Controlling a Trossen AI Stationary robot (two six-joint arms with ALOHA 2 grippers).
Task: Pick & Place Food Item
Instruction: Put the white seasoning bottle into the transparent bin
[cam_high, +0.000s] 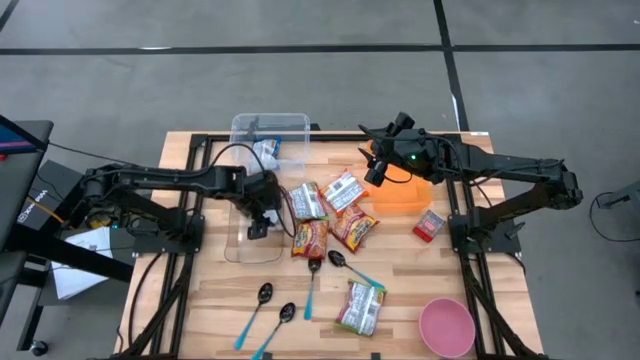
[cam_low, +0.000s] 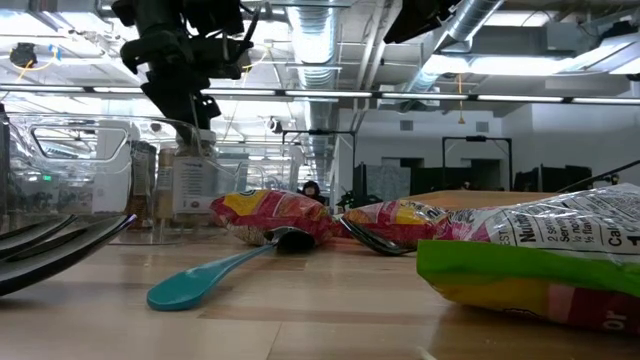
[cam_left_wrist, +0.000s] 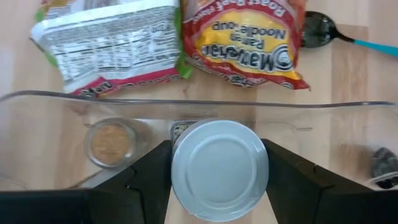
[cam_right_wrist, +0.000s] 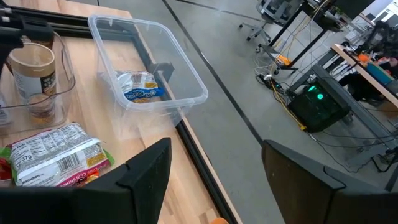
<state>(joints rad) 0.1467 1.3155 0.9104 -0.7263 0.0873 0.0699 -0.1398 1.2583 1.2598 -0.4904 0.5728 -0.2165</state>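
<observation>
The can (cam_left_wrist: 219, 168) stands upright inside a low clear tub (cam_high: 238, 248) near the middle of the counter's left half. Its long axis points straight up, with the pale lid facing the left hand (cam_high: 262, 212) directly above it. That hand has a finger pressed to each side of the can, so it looks clamped on it. Any lift would have to go straight up to clear the tub's wall.

Just past that wall, towards the counter's centre, lie two noodle packets touching each other, one white and green (cam_left_wrist: 112, 43) and one yellow and red (cam_left_wrist: 239, 43). A spoon (cam_left_wrist: 320, 31) lies beside them. A second clear tub (cam_right_wrist: 149, 68) with a small blue-and-white packet (cam_right_wrist: 138, 87) inside sits at the far edge.

The right hand (cam_high: 378, 172) is well away from the can. It hangs near an orange bowl (cam_high: 408, 195) on the right half of the counter, with its fingers apart and nothing between them.
</observation>
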